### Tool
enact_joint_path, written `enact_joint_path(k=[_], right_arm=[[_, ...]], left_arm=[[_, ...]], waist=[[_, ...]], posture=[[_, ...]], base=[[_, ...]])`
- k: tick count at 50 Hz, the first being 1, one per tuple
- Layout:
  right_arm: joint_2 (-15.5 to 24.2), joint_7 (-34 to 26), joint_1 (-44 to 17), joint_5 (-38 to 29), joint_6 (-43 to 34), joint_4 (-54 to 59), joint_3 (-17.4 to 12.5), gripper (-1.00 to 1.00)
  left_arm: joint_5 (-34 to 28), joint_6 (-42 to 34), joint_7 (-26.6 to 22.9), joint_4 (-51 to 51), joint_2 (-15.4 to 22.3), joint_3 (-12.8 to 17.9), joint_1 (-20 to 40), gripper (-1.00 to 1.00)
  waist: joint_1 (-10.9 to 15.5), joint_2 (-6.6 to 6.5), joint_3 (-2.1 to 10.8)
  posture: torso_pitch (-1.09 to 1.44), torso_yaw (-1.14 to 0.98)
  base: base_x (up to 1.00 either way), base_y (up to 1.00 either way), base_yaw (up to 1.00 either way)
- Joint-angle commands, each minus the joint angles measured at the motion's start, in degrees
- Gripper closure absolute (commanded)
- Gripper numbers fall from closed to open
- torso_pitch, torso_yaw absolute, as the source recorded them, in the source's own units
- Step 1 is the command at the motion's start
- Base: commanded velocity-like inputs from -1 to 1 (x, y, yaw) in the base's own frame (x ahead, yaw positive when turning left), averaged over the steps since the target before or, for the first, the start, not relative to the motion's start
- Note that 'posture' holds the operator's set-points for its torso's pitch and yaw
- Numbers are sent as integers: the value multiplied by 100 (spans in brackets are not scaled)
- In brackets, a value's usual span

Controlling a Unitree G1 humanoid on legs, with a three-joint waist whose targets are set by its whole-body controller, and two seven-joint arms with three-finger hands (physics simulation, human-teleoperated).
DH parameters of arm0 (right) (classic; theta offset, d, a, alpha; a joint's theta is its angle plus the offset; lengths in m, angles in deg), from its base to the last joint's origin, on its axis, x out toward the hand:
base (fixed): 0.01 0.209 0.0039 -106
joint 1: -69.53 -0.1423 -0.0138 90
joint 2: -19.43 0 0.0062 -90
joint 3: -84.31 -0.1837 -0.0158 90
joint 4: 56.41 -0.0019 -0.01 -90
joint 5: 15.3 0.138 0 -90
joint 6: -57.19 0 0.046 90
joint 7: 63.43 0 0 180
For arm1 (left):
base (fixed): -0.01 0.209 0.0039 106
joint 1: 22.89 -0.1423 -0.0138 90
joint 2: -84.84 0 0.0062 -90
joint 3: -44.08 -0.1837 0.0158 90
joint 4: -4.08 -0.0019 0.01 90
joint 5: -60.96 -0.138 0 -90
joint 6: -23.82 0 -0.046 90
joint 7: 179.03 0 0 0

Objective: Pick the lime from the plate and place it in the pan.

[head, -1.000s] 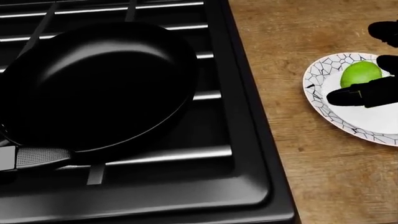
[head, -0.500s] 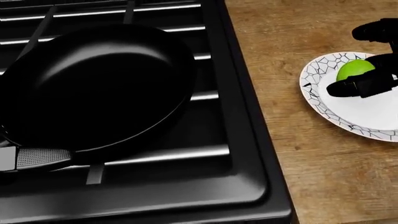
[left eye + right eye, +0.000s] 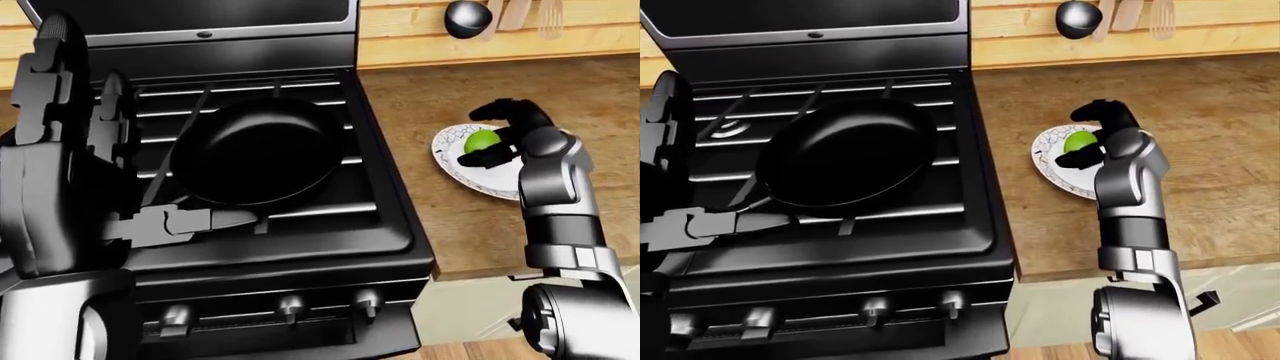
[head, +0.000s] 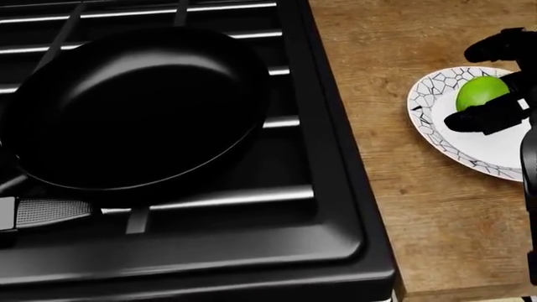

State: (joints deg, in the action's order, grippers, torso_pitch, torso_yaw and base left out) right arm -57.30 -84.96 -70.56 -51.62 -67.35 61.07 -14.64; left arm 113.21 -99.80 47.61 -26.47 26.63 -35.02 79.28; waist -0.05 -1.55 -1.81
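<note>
The green lime (image 4: 478, 91) lies on the white plate with black crackle lines (image 4: 426, 94), on the wooden counter to the right of the stove. My right hand (image 4: 466, 88) is curled over it: the thumb (image 4: 483, 118) sits against the lime's lower edge, one finger (image 4: 502, 44) arches above with a gap, and the hand is open. The black pan (image 4: 134, 107) stands empty on the stove grates at the left, its handle (image 4: 46, 212) pointing to the bottom left. My left hand (image 3: 70, 150) is raised at the left of the left-eye view with its fingers spread open, holding nothing.
The black stove (image 3: 300, 247) has knobs (image 3: 290, 306) along its lower face. The wooden counter (image 3: 450, 217) ends at an edge just below the plate. A black ladle (image 3: 467, 16) and wooden utensils (image 3: 530, 13) hang on the wall at the top right.
My right hand's thumb and fingers have drawn closer around the lime, which stays on the plate. The head view has shifted slightly. The pan has not moved.
</note>
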Motion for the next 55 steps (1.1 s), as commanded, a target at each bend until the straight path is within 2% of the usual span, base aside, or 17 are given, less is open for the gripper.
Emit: enact_joint_path(k=[1, 6, 13, 19, 22, 24, 25, 26, 34, 42, 55], right_arm=[[27, -116, -113, 14, -34, -23, 3, -25], [18, -100, -159, -7, 13, 32, 12, -18], [-31, -132, 118, -262, 93, -109, 98, -8], [-80, -213, 262, -472, 103, -299, 59, -1], [-100, -173, 266, -491, 107, -392, 4, 23], [-72, -135, 250, -497, 87, -517, -37, 59], [-55, -99, 224, -500, 100, -561, -48, 87], [-43, -76, 177, -497, 85, -610, -63, 89], [-9, -54, 33, -464, 64, -693, -61, 98], [241, 174, -404, -331, 201, -953, -179, 100], [357, -49, -1095, -394, 129, -1020, -28, 100]], left_arm=[[-28, 157, 44, 55, 94, 143, 86, -100], [-16, 192, 57, 55, 120, 142, 74, -100], [29, 271, 116, 55, 195, 122, 41, -100], [42, 238, 98, 55, 146, 139, 66, -100], [39, 217, 84, 55, 123, 146, 75, -100], [33, 211, 77, 55, 119, 149, 75, -100], [52, 214, 84, 55, 127, 157, 80, -100], [47, 209, 85, 55, 131, 151, 83, -100], [106, 260, 119, 55, 199, 154, 76, -100], [136, 275, 131, 55, 235, 192, 69, -100], [305, 312, 203, 55, 349, 330, 64, -100]], waist=[[-3, -11, 89], [-4, -14, 102], [-3, -4, 115], [0, 19, 129], [4, 26, 136], [9, 29, 134], [9, 32, 133], [8, 32, 132], [-5, 11, 92], [-14, -26, 41], [-52, -44, -9]], posture=[[0, 0], [0, 0], [0, 0], [0, 0], [0, 0], [0, 0], [0, 0], [0, 0], [0, 0], [0, 0], [0, 0]], base=[[0, 0, 0], [0, 0, 0], [0, 0, 0], [0, 0, 0], [0, 0, 0], [0, 0, 0], [0, 0, 0], [0, 0, 0], [0, 0, 0], [0, 0, 0], [0, 0, 0]])
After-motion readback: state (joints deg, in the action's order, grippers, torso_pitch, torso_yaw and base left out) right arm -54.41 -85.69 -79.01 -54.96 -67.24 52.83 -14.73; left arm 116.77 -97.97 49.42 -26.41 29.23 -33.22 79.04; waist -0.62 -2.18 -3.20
